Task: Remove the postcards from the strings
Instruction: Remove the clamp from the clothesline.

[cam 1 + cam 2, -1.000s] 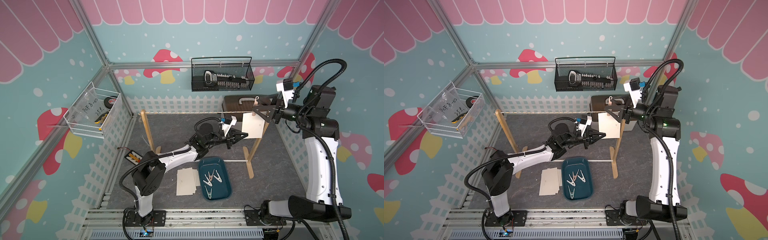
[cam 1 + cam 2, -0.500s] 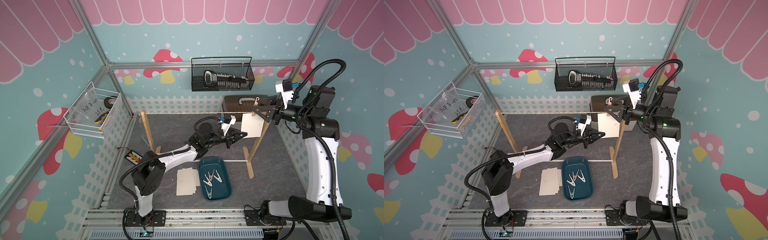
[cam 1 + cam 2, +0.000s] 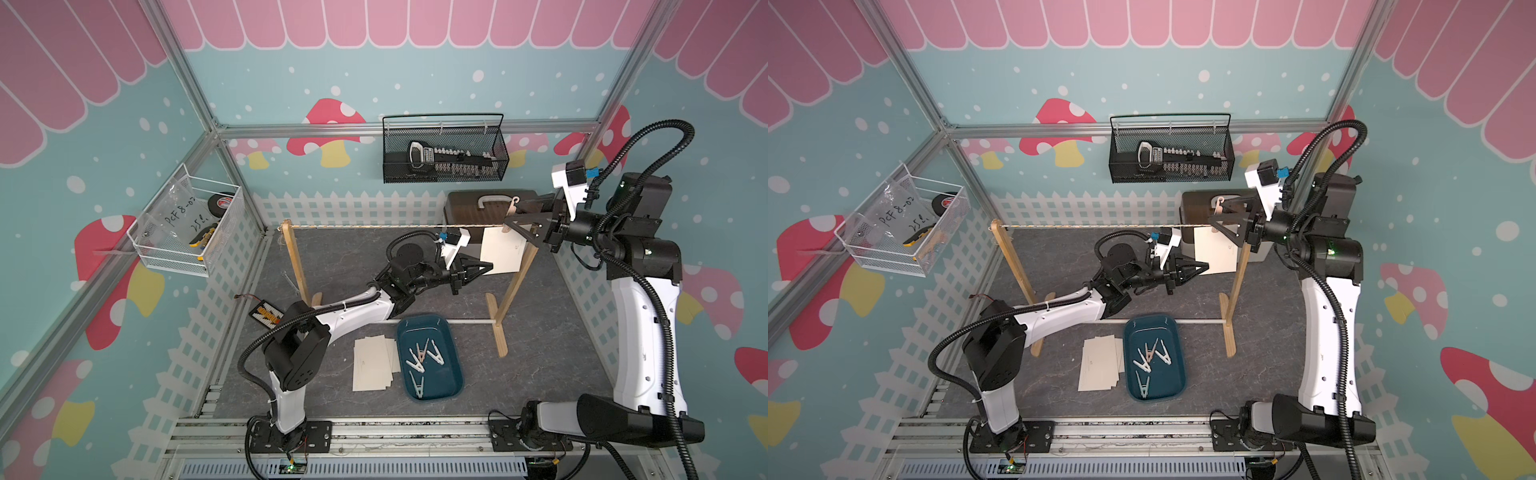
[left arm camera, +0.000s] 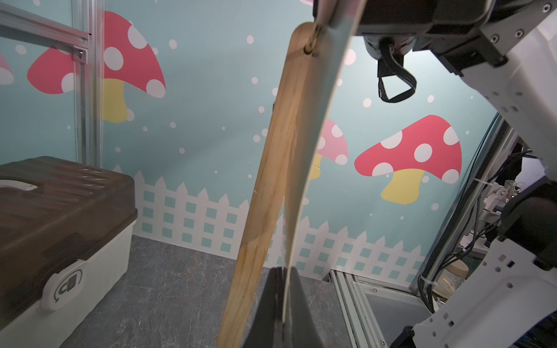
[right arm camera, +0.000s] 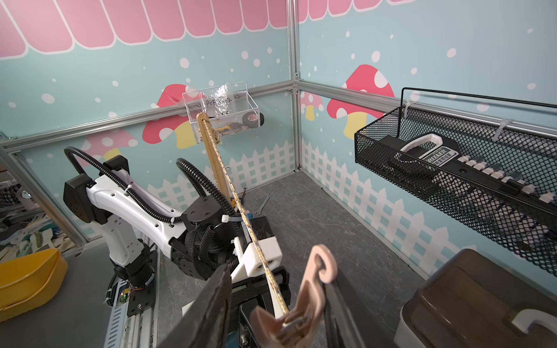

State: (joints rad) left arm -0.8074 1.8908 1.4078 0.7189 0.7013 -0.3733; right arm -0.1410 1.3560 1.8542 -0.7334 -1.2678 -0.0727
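Last postcard [image 3: 503, 251] on the string [image 3: 365, 227] being unpinned
Beside the right post [image 3: 513, 291], its corner is clenched by the left end effector [image 3: 486, 267]; the clothespin [image 5: 304, 298] is straddled by the parted right end effector [image 3: 510, 219]: squeezing needed next.

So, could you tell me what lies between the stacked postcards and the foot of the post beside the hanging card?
The blue tray holding clothespins; both top views show it.

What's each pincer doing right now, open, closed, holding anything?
Left pincer: closed, holding the postcard by a lower corner.
Right pincer: open, astride the clothespin, not yet clamped on it.
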